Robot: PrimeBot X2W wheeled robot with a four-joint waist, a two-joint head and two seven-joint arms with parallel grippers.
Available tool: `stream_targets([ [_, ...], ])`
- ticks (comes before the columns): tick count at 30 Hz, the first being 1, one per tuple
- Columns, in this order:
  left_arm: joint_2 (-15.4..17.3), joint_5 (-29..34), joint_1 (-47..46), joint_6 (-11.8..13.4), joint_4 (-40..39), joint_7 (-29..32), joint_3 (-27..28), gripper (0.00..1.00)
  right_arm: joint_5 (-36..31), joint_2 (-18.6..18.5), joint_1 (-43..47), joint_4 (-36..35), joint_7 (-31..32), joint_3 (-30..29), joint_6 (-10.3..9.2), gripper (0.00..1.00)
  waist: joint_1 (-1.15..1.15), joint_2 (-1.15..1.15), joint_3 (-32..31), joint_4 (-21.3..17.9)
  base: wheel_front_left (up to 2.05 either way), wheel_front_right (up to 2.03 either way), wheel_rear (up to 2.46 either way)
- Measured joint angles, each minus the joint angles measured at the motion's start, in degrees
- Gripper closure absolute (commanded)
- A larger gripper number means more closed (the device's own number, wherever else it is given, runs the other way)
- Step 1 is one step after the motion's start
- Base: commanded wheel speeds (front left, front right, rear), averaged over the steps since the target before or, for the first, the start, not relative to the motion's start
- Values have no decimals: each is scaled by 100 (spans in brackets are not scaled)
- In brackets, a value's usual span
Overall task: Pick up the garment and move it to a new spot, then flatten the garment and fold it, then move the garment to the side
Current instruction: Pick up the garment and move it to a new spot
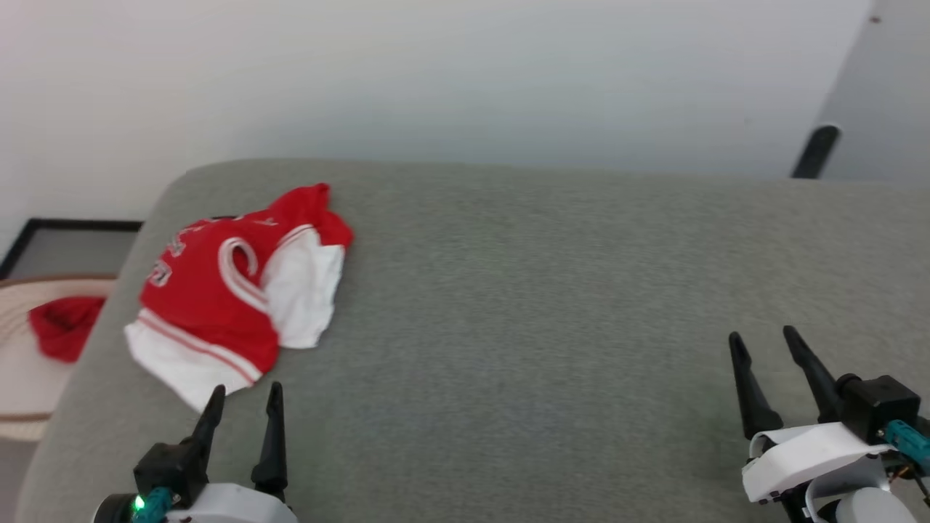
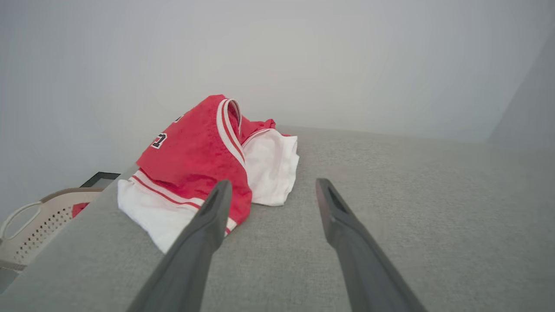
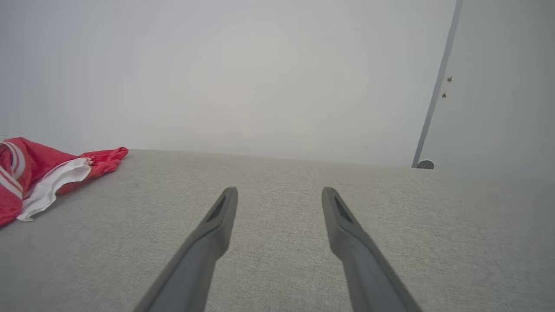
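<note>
The garment (image 1: pixel 218 287), a red jersey with white sleeves, striped trim and block lettering, lies crumpled at the left end of the grey cushioned surface (image 1: pixel 545 305). My left gripper (image 1: pixel 245 396) stands open just in front of its near white hem, nothing between the fingers. From the left wrist the garment (image 2: pixel 195 160) lies right ahead, a little left of the open gripper (image 2: pixel 271 187). My right gripper (image 1: pixel 763 340) is open far to the right over bare cushion. In the right wrist view that gripper (image 3: pixel 279 194) is empty and the garment (image 3: pixel 30 173) lies at the left edge.
A beige basket (image 1: pixel 22 363) stands off the surface's left edge, with a small plain red cloth (image 1: pixel 62 327) inside; its perforated wall and handle (image 2: pixel 26 225) also appear low in the left wrist view. A pale wall rises behind the surface. A dark leg (image 1: pixel 814 152) stands at the far right.
</note>
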Motion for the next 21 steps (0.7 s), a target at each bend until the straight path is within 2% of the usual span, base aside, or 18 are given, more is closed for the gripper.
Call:
stream_targets([
  [21, -179, -55, 469, 26, -236, 0, 361, 0, 210, 76, -302, 380, -20, 856, 0, 0, 0, 0, -114, 2064, 0, 0, 0],
])
